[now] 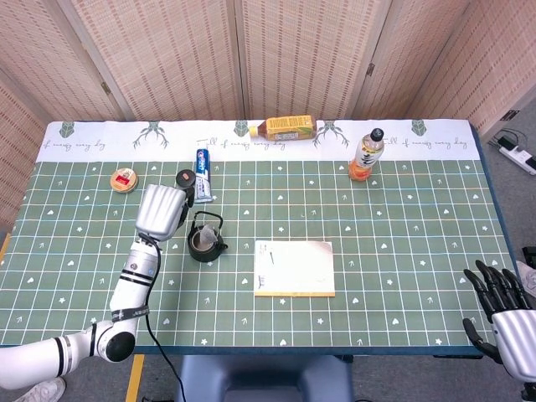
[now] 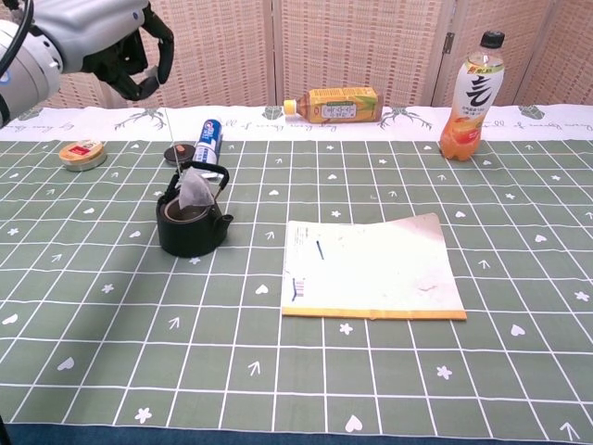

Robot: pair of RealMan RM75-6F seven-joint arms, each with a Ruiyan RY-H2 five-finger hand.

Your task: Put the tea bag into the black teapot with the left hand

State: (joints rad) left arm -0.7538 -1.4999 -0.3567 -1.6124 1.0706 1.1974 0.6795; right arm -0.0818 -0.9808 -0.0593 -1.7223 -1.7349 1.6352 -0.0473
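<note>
The black teapot (image 2: 192, 222) stood upright and lidless on the green grid-patterned tablecloth (image 2: 389, 371), its arched handle (image 2: 206, 171) raised over the round open mouth, just left of the white notepad (image 2: 373, 269). The tea bag (image 2: 195, 194), a pale, roughly triangular sachet, hung by a thin string (image 2: 172, 144) directly over the teapot's mouth, its lower edge at the rim; whether it touched the pot could not be told. The string ran up and to the left of the teapot to the left hand (image 2: 130, 57), whose dark fingers pinched its upper end.
</note>
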